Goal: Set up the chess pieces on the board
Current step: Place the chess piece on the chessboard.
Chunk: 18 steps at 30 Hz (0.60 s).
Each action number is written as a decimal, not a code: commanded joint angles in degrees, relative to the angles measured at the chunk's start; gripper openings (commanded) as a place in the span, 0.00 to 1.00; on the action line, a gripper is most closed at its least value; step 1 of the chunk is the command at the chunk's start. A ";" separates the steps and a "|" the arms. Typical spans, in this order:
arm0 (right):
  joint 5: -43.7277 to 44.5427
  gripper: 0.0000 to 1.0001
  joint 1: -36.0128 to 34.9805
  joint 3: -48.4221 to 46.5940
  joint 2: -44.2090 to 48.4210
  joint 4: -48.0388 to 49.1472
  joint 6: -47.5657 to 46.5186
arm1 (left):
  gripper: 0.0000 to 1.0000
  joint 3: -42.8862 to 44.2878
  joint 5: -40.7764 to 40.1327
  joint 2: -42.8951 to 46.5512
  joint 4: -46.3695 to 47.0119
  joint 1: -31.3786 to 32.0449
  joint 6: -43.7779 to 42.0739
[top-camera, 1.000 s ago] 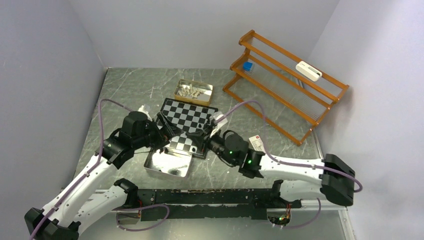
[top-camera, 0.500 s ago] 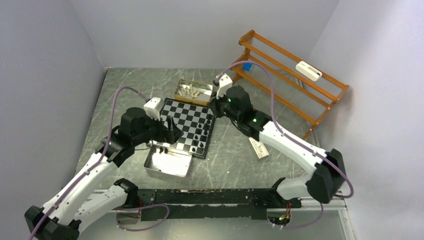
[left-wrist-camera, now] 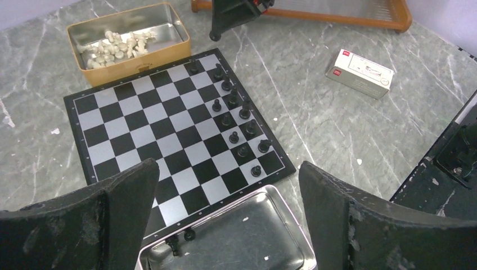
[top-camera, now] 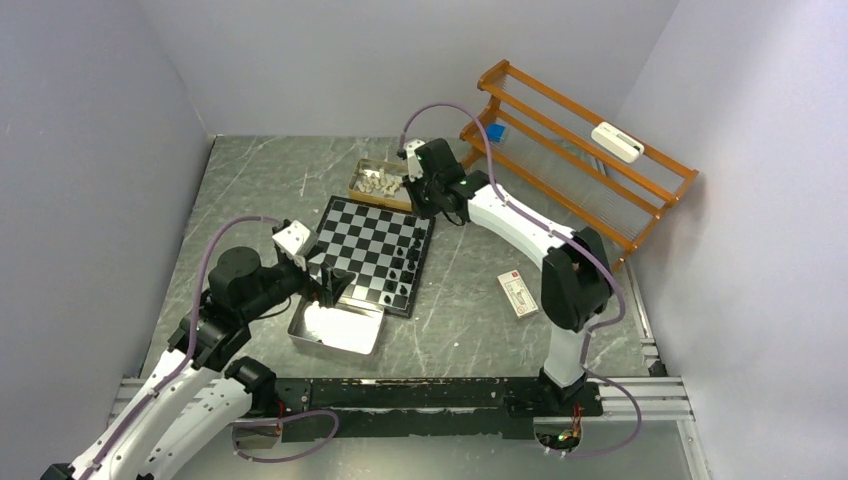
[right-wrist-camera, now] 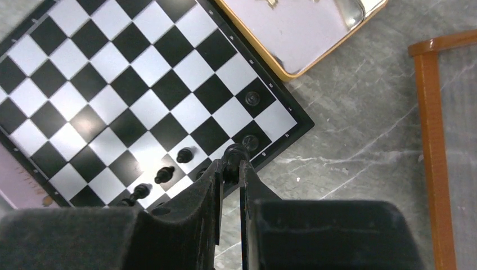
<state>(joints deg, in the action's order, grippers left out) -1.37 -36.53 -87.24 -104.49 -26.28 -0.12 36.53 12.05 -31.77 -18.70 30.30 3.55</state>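
I had the right gripper point(right-wrist-camera: 230, 169) closed on a black chess piece point(right-wrist-camera: 235, 152), pinched between its two fingers above the far right corner of the chessboard point(left-wrist-camera: 140, 132). I could not tell whether the piece touched the board. The other black pieces point(left-wrist-camera: 234, 136) stood in two rough files along the board's right edge, with one more on the far corner squares. The left gripper point(left-wrist-camera: 228, 188) hung wide open and held nothing, its fingers point(left-wrist-camera: 84, 219) spread over the near edge of the board and the silver tray point(left-wrist-camera: 253, 242). Two black pieces point(left-wrist-camera: 180, 239) lay in that tray, at its far left corner. The cream-white pieces point(left-wrist-camera: 109, 48) sat heaped in a gold-rimmed tin point(left-wrist-camera: 135, 61) just beyond the board. A small white box point(left-wrist-camera: 360, 70) lay on the grey tabletop point(left-wrist-camera: 315, 124) to the right, well apart from the board.
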 commanded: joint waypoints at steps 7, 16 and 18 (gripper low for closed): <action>-2.69 0.08 3.93 -10.31 -12.32 -10.64 -0.81 | 0.98 0.72 -0.62 1.08 0.58 -0.49 -2.39; -2.17 0.09 5.29 -16.44 -18.28 -13.48 -0.68 | 0.98 0.31 -1.89 2.77 0.77 -0.60 -2.32; -2.77 0.09 5.44 -17.57 -19.05 -13.67 -0.54 | 0.98 0.38 -1.87 2.64 0.62 -0.60 -2.32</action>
<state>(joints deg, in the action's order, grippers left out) -3.55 -31.73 -101.38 -122.34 -38.48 -0.51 36.56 10.79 -29.45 -18.90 30.20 2.24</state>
